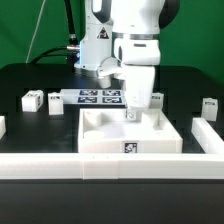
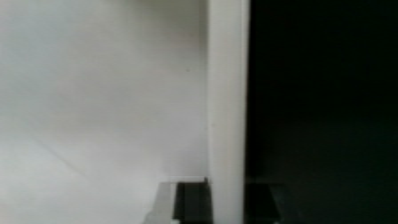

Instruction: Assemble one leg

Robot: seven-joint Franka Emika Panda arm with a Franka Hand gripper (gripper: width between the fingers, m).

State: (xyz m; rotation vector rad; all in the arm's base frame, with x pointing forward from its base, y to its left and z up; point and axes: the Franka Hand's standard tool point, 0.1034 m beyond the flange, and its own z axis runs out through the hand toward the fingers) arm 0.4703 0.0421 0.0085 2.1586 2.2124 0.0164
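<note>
My gripper point(image 1: 134, 103) stands over the middle of the far edge of the wide white square tray-like piece point(image 1: 100, 138). It is shut on the tray's far wall. In the wrist view the wall point(image 2: 228, 100) is a long white bar running out from between my dark fingers point(image 2: 192, 203). The gripper point(image 2: 228, 192) closes on it from both sides. The white tray surface point(image 2: 98, 90) fills one side of that view and black table the other.
Legs stand on the black table: two at the exterior view's left point(image 1: 31, 100) point(image 1: 56, 100), one behind the tray point(image 1: 157, 100), one at the right point(image 1: 209, 107). The marker board point(image 1: 95, 96) lies behind the tray. A white wall point(image 1: 60, 166) runs along the front.
</note>
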